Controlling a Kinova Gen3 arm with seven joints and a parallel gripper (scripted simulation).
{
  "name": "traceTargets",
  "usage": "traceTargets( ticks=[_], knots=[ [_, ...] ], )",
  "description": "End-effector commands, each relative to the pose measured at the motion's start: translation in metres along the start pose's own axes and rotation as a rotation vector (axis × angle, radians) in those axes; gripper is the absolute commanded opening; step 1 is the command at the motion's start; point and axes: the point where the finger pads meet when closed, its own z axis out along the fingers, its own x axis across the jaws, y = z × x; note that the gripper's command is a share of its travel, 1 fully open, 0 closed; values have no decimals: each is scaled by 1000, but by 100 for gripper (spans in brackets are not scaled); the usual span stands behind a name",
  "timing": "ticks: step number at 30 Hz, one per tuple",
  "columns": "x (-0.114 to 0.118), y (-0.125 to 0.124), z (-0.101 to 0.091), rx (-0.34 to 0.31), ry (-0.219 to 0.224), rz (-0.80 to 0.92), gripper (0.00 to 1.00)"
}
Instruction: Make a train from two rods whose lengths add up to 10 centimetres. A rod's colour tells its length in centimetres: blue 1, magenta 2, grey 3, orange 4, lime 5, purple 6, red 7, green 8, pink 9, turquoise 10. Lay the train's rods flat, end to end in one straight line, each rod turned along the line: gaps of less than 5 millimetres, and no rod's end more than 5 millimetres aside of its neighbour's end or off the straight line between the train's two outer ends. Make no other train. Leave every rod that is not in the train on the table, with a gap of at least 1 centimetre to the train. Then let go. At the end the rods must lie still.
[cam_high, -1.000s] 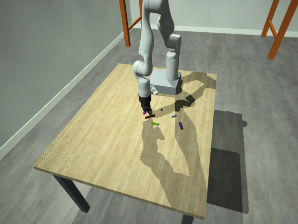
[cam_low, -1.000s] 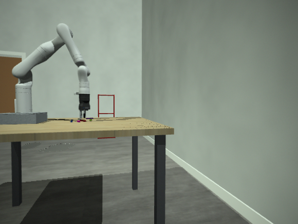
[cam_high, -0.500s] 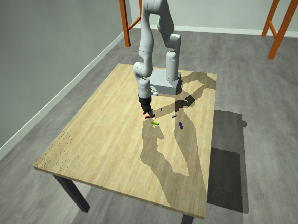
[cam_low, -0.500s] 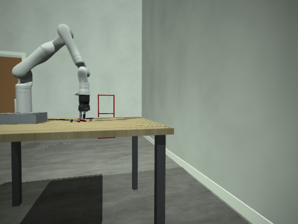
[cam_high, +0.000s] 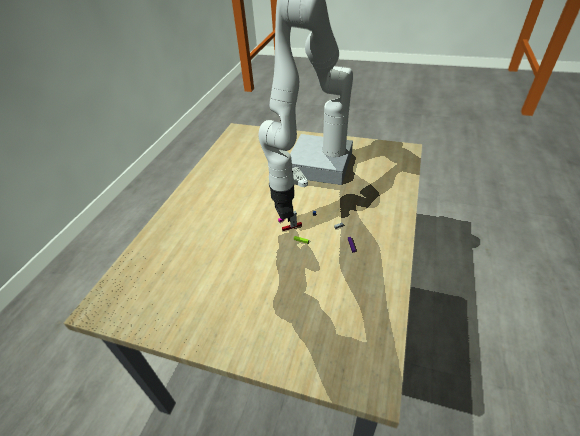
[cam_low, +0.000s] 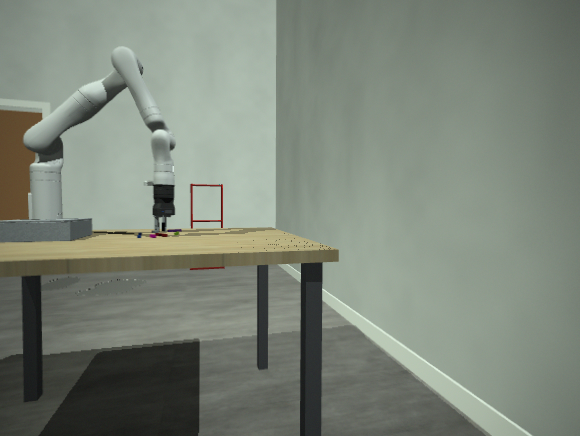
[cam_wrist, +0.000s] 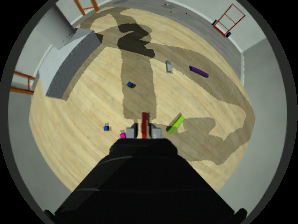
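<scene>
The red rod (cam_high: 289, 227) lies flat on the table just in front of the arm's base. My gripper (cam_high: 291, 220) is partly open and sits low over it, a finger on each side of its middle; the wrist view shows the red rod (cam_wrist: 145, 123) running away between the fingertips. The grey rod (cam_high: 339, 226) lies to the right, in shadow. The lime rod (cam_high: 301, 240) lies just in front of the red one, and the purple rod (cam_high: 352, 244) lies further right. A magenta rod (cam_high: 280, 219) sits close to the left of the gripper. A small blue rod (cam_high: 314, 213) lies behind.
The arm's grey base block (cam_high: 320, 160) stands at the table's back edge. A second small blue piece shows in the wrist view (cam_wrist: 107, 127), left of the gripper. Orange frame legs (cam_high: 243, 45) stand on the floor behind the table.
</scene>
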Motion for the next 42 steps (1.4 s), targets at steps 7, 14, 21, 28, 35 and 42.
traceTargets(
  ticks=[7, 14, 21, 28, 35, 42],
  knots=[
    [0, 1, 1, -3, 4, -7, 54],
    [0, 1, 1, -3, 4, -7, 54],
    [0, 1, 1, -3, 4, -7, 54],
    [3, 3, 0, -2, 5, -8, 54],
    [3, 3, 0, 0, 3, -7, 54],
    [3, 3, 0, 0, 3, -7, 54]
  ],
)
